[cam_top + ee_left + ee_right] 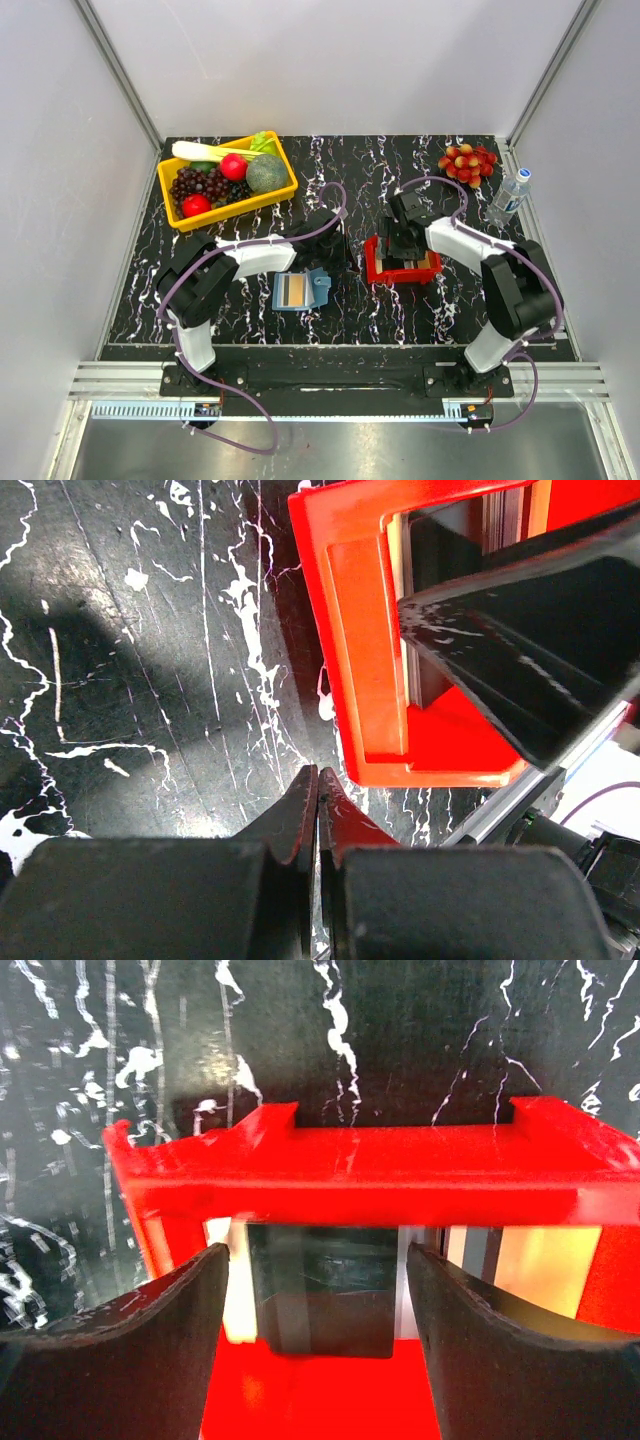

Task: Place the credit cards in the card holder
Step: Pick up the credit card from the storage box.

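No brand or lettering can be read anywhere. The label on the bottle [508, 197] at the far right is too small to make out, and the cards show plain faces only.

Most of the cards [530, 1265] stand on edge in a row inside the red tray [400, 272], in the middle of the black, white-veined counter [450, 300]. The right wrist view shows a pale one on the left, a dark card [320, 1310] in the centre, grey and white edges next to it and a tan-orange face on the right.

The right gripper [315, 1255] reaches down into the tray. It is released, with its jaws spread to either side of the dark card and a thin gap on each side, gripping nothing.

The card holder [318, 287] lies open on the counter to the left of the tray, apart from it, near the front edge. A tan card [292, 290] lies on its face. Whether that card sits in a pocket cannot be told.

The left gripper [318, 776] is clenched with nothing in it. Its tips are pressed together low over the counter, just beside the tray's left corner and beyond the card holder.

A yellow basket [285, 190] of fruit sits far left, and a red fruit cluster [466, 163] far right.
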Robot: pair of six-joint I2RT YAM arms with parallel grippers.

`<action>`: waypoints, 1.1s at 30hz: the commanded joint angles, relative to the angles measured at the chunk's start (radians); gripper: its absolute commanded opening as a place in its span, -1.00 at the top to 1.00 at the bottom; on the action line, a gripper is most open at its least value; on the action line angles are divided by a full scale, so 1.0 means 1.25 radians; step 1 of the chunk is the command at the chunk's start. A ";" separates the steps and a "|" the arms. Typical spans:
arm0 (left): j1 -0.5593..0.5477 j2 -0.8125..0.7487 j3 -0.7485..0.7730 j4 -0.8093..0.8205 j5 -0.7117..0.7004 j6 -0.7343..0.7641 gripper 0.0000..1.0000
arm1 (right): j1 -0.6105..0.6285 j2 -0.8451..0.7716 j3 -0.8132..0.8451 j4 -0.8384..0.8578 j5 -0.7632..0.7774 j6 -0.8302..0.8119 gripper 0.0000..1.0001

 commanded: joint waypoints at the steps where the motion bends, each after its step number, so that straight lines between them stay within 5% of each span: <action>1: -0.001 -0.021 0.027 0.036 0.018 0.005 0.99 | 0.015 0.055 0.001 -0.004 0.001 0.021 -0.55; 10: -0.001 -0.021 0.020 0.036 0.017 0.006 0.99 | 0.046 -0.012 -0.003 0.006 0.061 0.003 -0.14; 23: -0.001 -0.035 0.020 0.036 0.015 0.016 0.99 | 0.045 -0.102 -0.007 0.011 0.059 -0.023 -0.19; 30: -0.001 -0.065 0.003 0.062 0.012 0.025 0.92 | 0.004 -0.127 -0.064 0.078 -0.026 0.031 -0.13; 33: -0.001 -0.081 -0.012 0.087 0.016 0.026 0.83 | -0.040 -0.152 -0.115 0.152 -0.126 0.078 0.08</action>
